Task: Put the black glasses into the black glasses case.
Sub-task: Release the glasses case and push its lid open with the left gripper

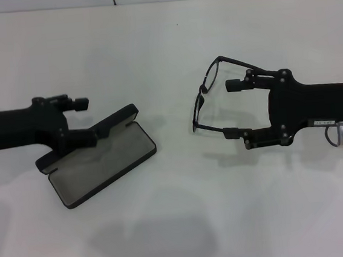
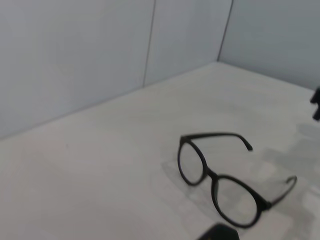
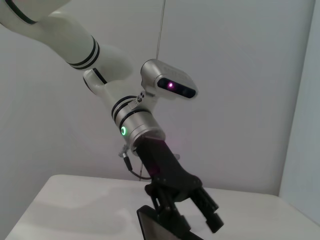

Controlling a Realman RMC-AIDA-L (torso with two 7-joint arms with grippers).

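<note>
The black glasses (image 1: 203, 91) stand on the white table with both temple arms unfolded toward my right gripper; they also show in the left wrist view (image 2: 210, 175). My right gripper (image 1: 233, 109) is open, its fingers in the air above the temple arms. The black glasses case (image 1: 102, 162) lies open at the left, grey lining up, lid (image 1: 113, 123) raised behind it. My left gripper (image 1: 85, 120) is open, its lower finger (image 1: 90, 138) against the lid. The right wrist view shows the left gripper (image 3: 197, 220) over the case (image 3: 155, 227).
The white table (image 1: 181, 225) stretches between the case and the glasses and toward the front edge. A pale panelled wall (image 2: 100, 50) runs along the table's far side.
</note>
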